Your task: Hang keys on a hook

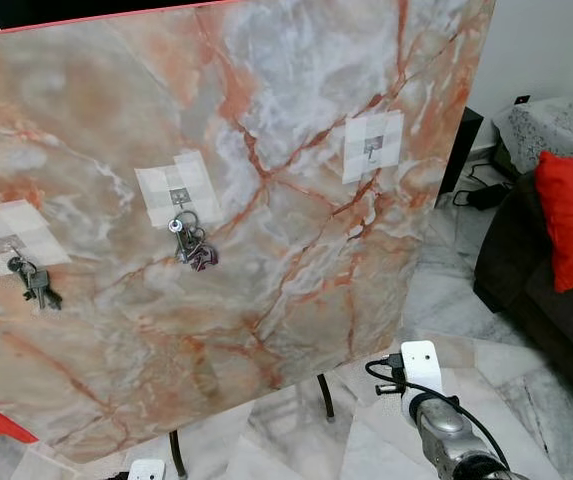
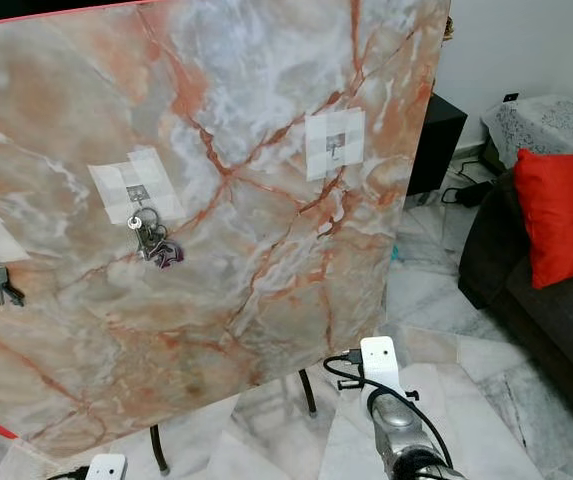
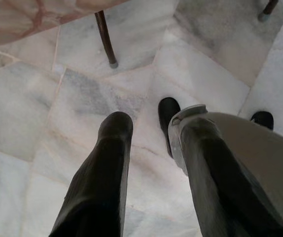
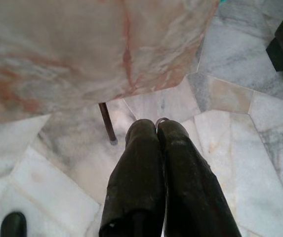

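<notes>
1. Your right gripper is pressed closed, with a thin silver key ring peeping out between its tips. That pinch probably keeps the loop free to slip over a peg.
2. Only an arc of that ring shows. The keys are hidden, so you cannot tell their long axis or which way they point.
3. This gripper sits low, below the bottom edge of the tilted pink-veined marble board, near its thin dark metal leg.
4. Your left gripper hangs spread apart and empty over the pale marble floor tiles.
5. Near the board's right edge, the small metal hook on its grey adhesive patch is bare, and looks the likely target.
6. The middle bunch of keys and the left-edge bunch of keys dangle from their hooks, long axes toward the bottom edge.
</notes>
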Controlling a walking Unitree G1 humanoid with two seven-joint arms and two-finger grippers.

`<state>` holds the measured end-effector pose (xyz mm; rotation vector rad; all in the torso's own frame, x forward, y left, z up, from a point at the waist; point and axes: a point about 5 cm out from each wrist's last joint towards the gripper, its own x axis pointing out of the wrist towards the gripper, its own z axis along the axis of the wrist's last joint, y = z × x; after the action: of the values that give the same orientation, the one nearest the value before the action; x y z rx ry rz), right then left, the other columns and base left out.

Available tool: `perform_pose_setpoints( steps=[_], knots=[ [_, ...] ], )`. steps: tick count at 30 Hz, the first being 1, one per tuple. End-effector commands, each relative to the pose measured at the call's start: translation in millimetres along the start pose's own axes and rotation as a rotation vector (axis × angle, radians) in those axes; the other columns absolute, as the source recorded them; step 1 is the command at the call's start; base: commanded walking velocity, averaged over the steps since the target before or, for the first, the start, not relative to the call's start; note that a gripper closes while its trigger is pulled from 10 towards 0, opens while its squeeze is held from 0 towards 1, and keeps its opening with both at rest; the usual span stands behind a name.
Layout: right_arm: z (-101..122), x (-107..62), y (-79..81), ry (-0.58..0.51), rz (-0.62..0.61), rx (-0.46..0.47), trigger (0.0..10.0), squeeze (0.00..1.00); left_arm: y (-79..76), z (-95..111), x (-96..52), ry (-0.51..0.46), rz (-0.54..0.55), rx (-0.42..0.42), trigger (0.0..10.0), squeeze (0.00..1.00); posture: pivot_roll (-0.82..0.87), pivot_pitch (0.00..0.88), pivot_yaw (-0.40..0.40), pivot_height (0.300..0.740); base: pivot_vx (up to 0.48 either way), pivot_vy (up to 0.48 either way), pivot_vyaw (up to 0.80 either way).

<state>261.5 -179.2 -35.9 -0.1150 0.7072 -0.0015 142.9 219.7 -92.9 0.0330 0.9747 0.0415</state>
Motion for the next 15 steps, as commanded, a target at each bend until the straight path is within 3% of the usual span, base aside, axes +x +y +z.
perform_pose_setpoints(
  steps=[1, 3, 13, 15],
  knots=[
    [1.3, 0.2, 3.2, -0.005, 0.010, -0.001, 10.0, 0.00, -0.8, -11.3, -2.4, 0.042, -0.003, 0.005, 10.0, 0.00, -0.10, 0.000, 0.009, 0.740, 0.000, 0.000, 0.69],
    [2.3, 0.3, 3.5, -0.014, 0.010, 0.006, 10.0, 0.00, -1.3, -11.7, -2.5, 0.043, -0.004, 0.006, 10.0, 0.00, -0.10, 0.000, 0.009, 0.740, 0.000, 0.000, 0.73],
    [14.6, 2.3, 4.2, -0.056, 0.001, 0.045, 10.0, 0.00, -2.7, -13.6, -2.9, 0.044, -0.006, -0.012, 10.0, 0.00, -0.10, 0.000, 0.009, 0.740, 0.000, 0.000, 0.00],
    [19.7, 2.9, 4.2, -0.076, -0.005, 0.060, 10.0, 0.00, -0.6, -13.2, -3.3, 0.037, -0.006, -0.015, 10.0, 0.00, -0.10, 0.000, 0.008, 0.740, 0.000, 0.285, 0.00]
  ],
)
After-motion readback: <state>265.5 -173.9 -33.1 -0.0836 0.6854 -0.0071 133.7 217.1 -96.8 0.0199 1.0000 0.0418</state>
